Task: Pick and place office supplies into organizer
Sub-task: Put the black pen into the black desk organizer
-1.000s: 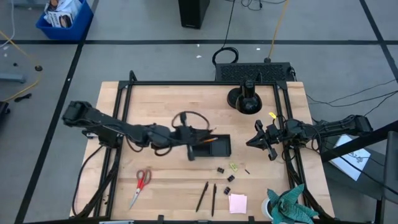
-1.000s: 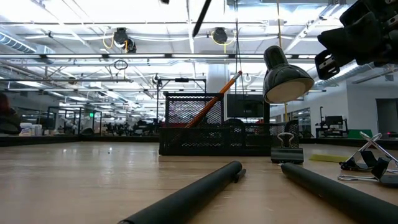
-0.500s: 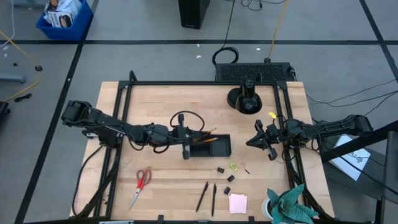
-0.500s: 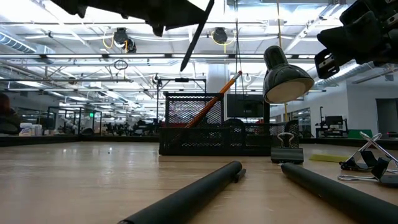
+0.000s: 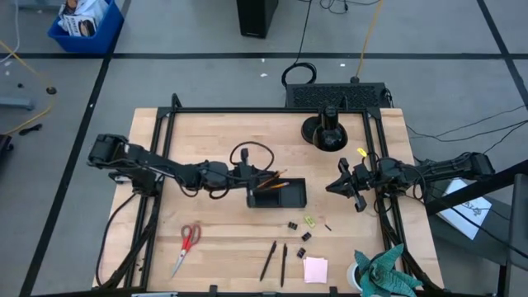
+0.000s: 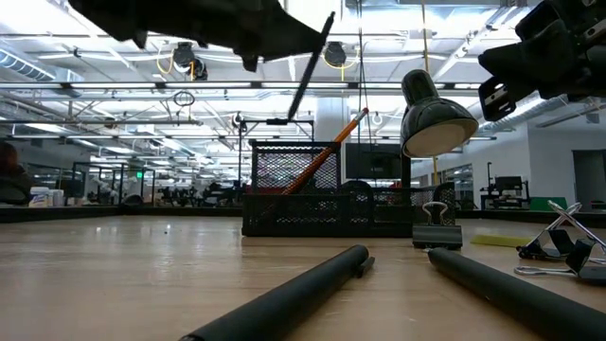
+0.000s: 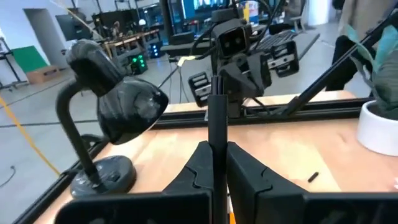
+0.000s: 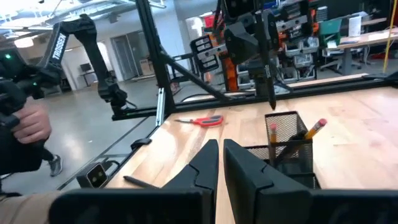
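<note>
My left gripper [image 5: 250,175] is clamped on a thin black pen [image 6: 312,64], holding it tilted above the black mesh organizer [image 5: 278,194] that sits at the centre of the high view. In the low view the pen hangs at the upper middle of the frame, its lower tip over the tall cup of the organizer, where an orange pencil [image 6: 325,156] already leans. In my left wrist view the pen stands pinched between my fingers [image 7: 244,171].

I judge the step to be dropping this pen into the cup. To do it well I should bring the tip squarely over the cup's opening, straighten the pen toward upright, lower until the tip is below the mesh rim, and only then let go, keeping clear of the leaning pencil so I don't knock it.

My right gripper [image 5: 347,183] waits at the right of the table with its fingers together, holding nothing. Red-handled scissors [image 5: 187,245], two more pens [image 5: 275,261], binder clips [image 5: 299,231] and a pink sticky-note pad [image 5: 315,269] lie along the bottom of the high view.
</note>
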You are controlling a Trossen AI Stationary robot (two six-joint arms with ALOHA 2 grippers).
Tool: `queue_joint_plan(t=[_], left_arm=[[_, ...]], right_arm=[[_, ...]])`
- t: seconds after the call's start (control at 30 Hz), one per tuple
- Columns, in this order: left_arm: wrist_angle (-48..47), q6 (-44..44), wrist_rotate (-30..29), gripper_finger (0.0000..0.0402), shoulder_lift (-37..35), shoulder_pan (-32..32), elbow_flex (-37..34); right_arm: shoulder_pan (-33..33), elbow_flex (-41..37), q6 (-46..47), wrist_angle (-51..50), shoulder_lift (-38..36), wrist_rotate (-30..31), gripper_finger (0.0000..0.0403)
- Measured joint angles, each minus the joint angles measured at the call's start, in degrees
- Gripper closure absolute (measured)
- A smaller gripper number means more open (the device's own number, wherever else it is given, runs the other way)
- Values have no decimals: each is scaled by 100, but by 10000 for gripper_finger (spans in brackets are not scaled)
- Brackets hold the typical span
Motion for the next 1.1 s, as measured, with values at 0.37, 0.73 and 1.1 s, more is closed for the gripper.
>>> queue_joint_plan(t=[0.37, 0.73, 1.1], left_arm=[[249, -347, 7, 384, 775, 219, 0], [-443, -466, -66, 382, 776, 237, 0], [-632, -670, -284, 382, 884, 237, 6]], right_arm=[[0, 2, -1, 2, 20, -11, 383], [0, 0, -3, 0, 37, -13, 383], [0, 1, 4, 2, 37, -7, 383]])
